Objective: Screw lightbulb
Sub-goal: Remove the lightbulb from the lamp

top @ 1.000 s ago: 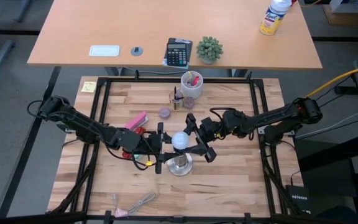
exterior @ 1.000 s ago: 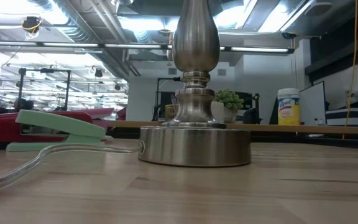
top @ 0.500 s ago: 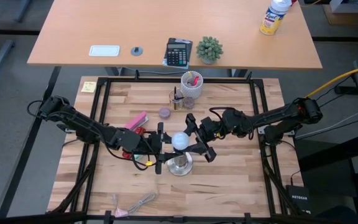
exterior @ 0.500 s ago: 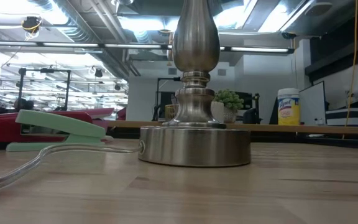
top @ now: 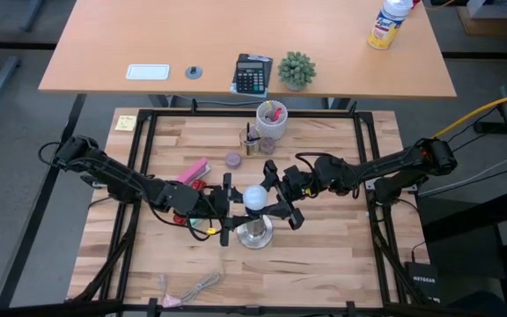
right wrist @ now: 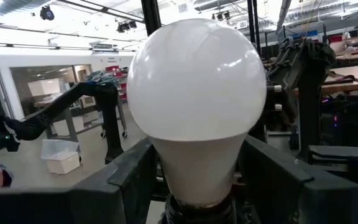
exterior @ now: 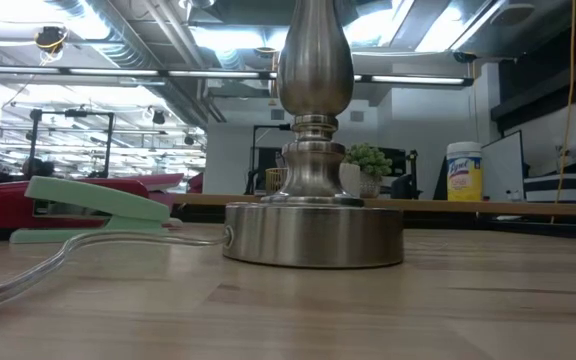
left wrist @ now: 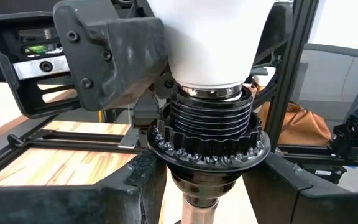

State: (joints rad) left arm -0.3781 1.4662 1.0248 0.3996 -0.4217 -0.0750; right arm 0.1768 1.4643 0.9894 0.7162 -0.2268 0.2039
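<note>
When you look down from above: the lightbulb (top: 253,199) sits on top of the lamp (top: 256,234) in the middle of the table. The left gripper (top: 227,211) comes at it from one side and the right gripper (top: 282,195) from the other.
Low view, lamp: only the lamp's round foot (exterior: 313,235) and its stem show. The foot sits flat on the wood. No gripper shows here.
Low view, clutter: a green stapler (exterior: 98,205) and a clear cord (exterior: 28,272) lie near the foot.
Left wrist view, bulb: the lightbulb's white neck (left wrist: 210,43) is partly down in the black socket (left wrist: 207,130). Silver thread shows at the rim, so I think it is not screwed all the way in.
Left wrist view, gripper: the left gripper (left wrist: 207,186) holds the socket from both sides, just under the ridged ring.
Right wrist view, gripper: the right gripper (right wrist: 197,180) holds the lightbulb (right wrist: 197,93) by its narrow neck, one finger on each side.
Risk, crooked bulb: if the bulb turns while it leans, the thread could jam.
Risk, slip: the glass is smooth, so the fingers could slide and the bulb would not turn.
Risk, lamp spins: if the left gripper lets go, the whole lamp could turn or tip.
Risk, too hard: a big squeeze could crack the glass.
</note>
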